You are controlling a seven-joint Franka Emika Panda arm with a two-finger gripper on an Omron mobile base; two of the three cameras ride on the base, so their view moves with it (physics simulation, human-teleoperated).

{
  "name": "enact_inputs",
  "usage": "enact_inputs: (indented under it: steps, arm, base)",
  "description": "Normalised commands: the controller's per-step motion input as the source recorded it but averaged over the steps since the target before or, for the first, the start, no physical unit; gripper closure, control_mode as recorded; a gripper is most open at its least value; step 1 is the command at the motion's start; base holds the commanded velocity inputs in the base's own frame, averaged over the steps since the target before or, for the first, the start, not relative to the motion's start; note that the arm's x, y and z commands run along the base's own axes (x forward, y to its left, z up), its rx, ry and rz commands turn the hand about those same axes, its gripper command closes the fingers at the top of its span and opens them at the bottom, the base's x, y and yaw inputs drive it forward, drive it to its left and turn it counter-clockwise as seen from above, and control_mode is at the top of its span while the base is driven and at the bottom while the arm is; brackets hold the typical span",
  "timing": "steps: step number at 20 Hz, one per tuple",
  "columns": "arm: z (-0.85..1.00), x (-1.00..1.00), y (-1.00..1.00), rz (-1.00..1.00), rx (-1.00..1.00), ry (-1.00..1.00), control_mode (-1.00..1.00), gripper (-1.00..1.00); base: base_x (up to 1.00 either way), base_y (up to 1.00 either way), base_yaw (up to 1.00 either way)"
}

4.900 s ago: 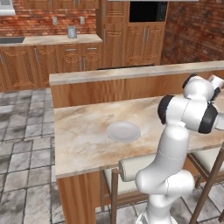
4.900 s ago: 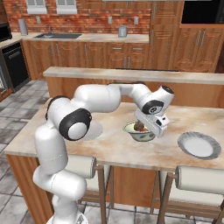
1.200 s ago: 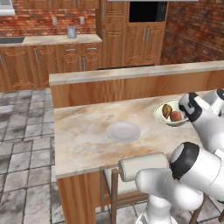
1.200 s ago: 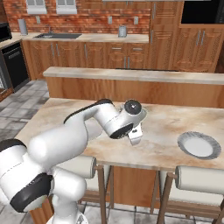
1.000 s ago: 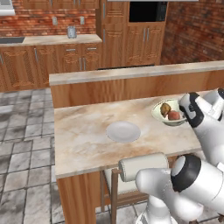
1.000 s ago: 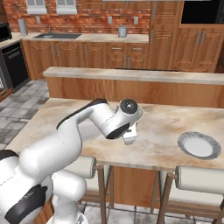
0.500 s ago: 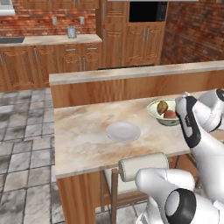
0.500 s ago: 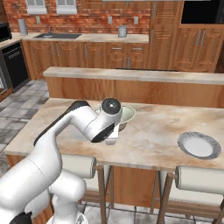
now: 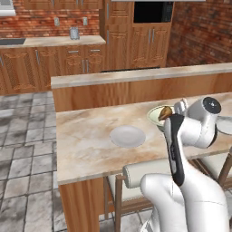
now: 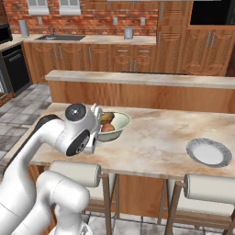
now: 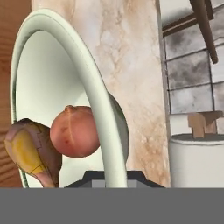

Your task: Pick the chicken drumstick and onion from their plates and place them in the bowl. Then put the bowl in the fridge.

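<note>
Hand view: bowl held by its rim

Across the frame's middle, the surface (image 10: 156,142) lies bare. Left of centre, the bowl (image 10: 114,124) sits clamped at its rim by the pincer (image 11: 114,177), clenched tight. Inside lie onion (image 11: 75,131) and drumstick (image 11: 29,151). Carry it level and slowly toward the fridge, lest they roll out.

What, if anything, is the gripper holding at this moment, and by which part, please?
The gripper is shut on the bowl, gripping its flaring rim. The onion and chicken drumstick lie inside.
</note>
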Motion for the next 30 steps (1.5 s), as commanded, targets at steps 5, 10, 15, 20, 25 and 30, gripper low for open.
enact_inputs:
  steps: [5,10,15,20,25,30]
  arm:
    - [0.21,-0.46,0.48,-0.11,0.07,0.00,-1.00,1.00]
    - [0.20,-0.52,0.42,-0.03,0.11,-0.01,-1.00,1.00]
    - [0.15,-0.50,0.35,0.00,0.07,-0.10,-1.00,1.00]
    - [0.12,-0.46,0.36,0.01,0.00,-0.18,-1.00,1.00]
    - [-0.16,-0.13,0.39,0.00,-0.02,-0.10,-1.00,1.00]
    - [-0.21,0.01,0.34,0.02,-0.01,-0.07,-1.00,1.00]
  base:
    - [0.00,0.00,0.00]
    - [0.00,0.00,0.00]
    - [0.00,0.00,0.00]
    - [0.00,0.00,0.00]
    - [0.00,0.00,0.00]
    - [0.00,0.00,0.00]
